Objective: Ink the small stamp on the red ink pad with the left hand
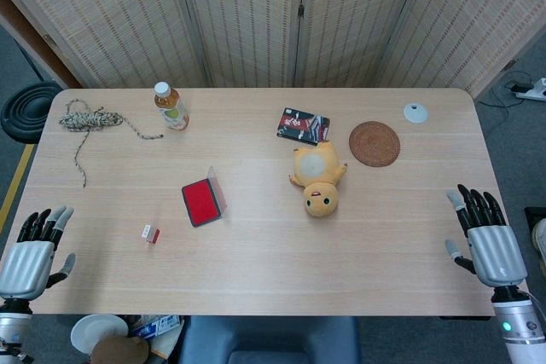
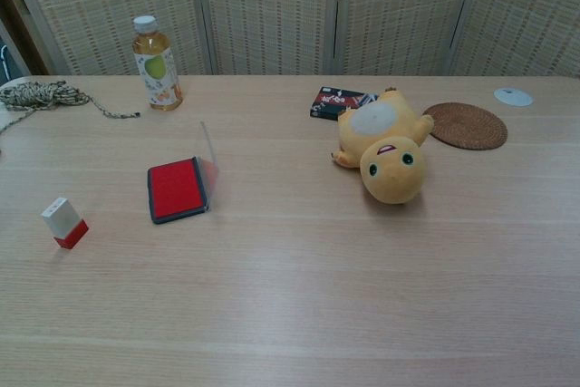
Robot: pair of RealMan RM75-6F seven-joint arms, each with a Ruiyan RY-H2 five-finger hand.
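The small stamp [image 1: 151, 234] [image 2: 64, 222], white on top with a red base, stands on the table left of centre. To its right lies the red ink pad [image 1: 201, 202] [image 2: 176, 189] with its clear lid raised on the right side. My left hand [image 1: 31, 257] hovers at the table's near left corner, fingers spread and holding nothing, well left of the stamp. My right hand [image 1: 487, 239] is at the near right edge, fingers spread and empty. Neither hand appears in the chest view.
A tea bottle [image 1: 171, 106] and a coiled rope [image 1: 89, 119] sit at the back left. A yellow plush toy [image 1: 319, 180], a dark packet [image 1: 303, 124], a woven coaster [image 1: 374, 143] and a white disc [image 1: 415, 112] lie right of centre.
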